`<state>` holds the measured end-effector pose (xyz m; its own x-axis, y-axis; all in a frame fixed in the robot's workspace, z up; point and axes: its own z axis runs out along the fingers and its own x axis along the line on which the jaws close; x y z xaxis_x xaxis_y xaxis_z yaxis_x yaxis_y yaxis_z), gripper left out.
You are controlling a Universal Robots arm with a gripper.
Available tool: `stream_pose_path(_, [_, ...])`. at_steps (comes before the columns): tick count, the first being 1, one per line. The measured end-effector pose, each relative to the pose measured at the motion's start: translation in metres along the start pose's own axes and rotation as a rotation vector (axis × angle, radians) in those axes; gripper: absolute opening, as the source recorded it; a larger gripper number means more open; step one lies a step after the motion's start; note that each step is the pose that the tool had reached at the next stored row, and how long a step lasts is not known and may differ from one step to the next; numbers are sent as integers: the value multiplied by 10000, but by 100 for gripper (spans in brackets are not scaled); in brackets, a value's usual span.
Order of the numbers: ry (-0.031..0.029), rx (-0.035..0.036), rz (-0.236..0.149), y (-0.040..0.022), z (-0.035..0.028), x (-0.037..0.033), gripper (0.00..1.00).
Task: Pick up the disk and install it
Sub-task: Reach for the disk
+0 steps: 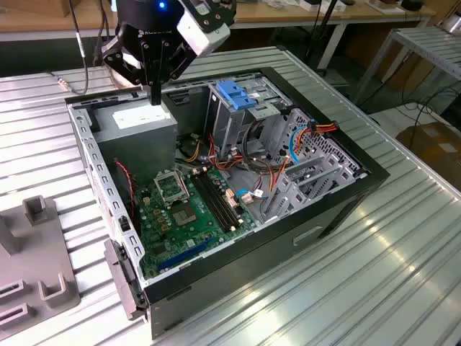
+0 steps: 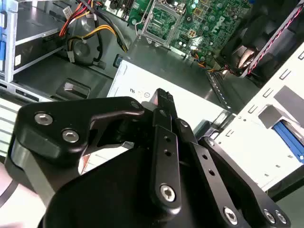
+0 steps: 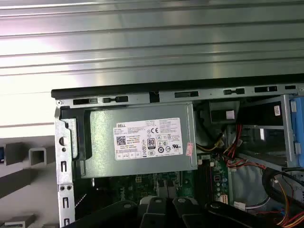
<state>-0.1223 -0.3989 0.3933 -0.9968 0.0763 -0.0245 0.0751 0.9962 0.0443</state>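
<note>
Tool (image 1: 153, 95) hung pinched closed and empty over the power supply (image 1: 140, 122) in the open PC case (image 1: 371, 174), so nothing grabbed yet. The disk (image 2: 286, 135), I think, was that blue-railed slab in the drive cage in the second wrist view, clear of the tool.

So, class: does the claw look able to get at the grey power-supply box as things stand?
Probably yes. The claw hangs just above the power-supply box, the computer case lies open on top, and nothing shows between them.
</note>
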Motion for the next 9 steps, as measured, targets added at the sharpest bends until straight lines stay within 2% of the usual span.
stream_pose_path(4, [-1, -1, 0, -2, 0, 25, 10])
stream_pose_path(9, [0, 0, 1, -10, -3, 137, 10])
